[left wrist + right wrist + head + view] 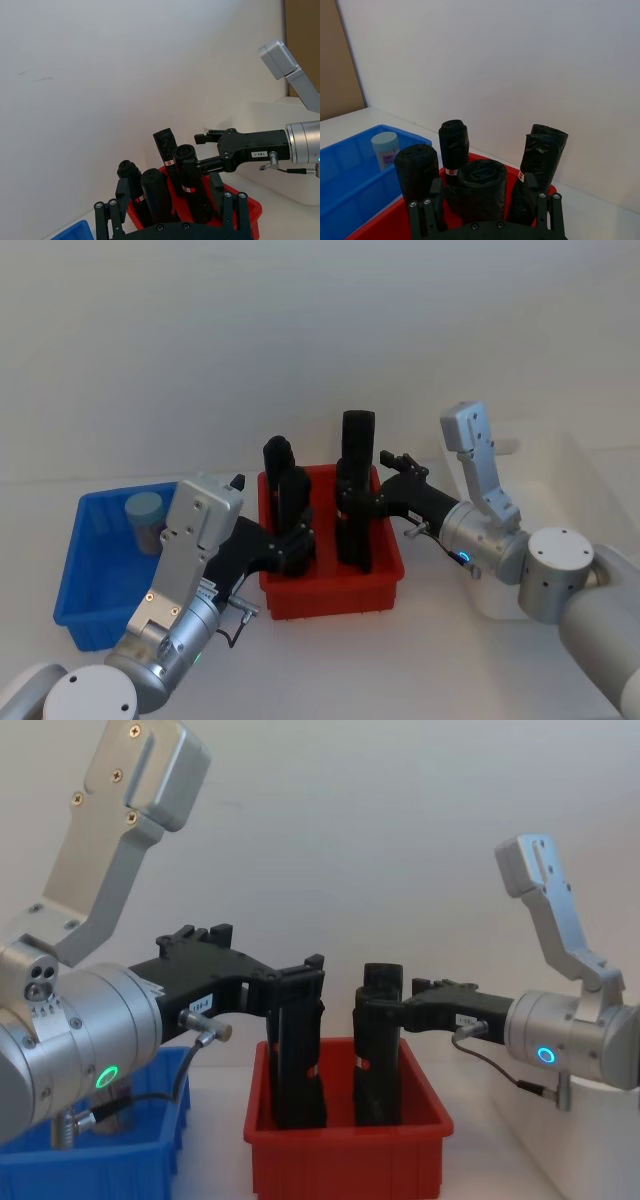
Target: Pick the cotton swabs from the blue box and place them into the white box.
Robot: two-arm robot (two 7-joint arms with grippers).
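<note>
Fingers of left gripper (297, 545) and right gripper (352, 502) each open at one of four black rolls (481, 187), red bin (330, 592).

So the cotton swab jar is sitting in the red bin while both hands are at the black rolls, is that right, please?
Not quite: the cotton swab jar sits in the blue box, as the head view shows. The rest holds: the left hand and the right hand are both at the black rolls standing in the red bin.
</note>
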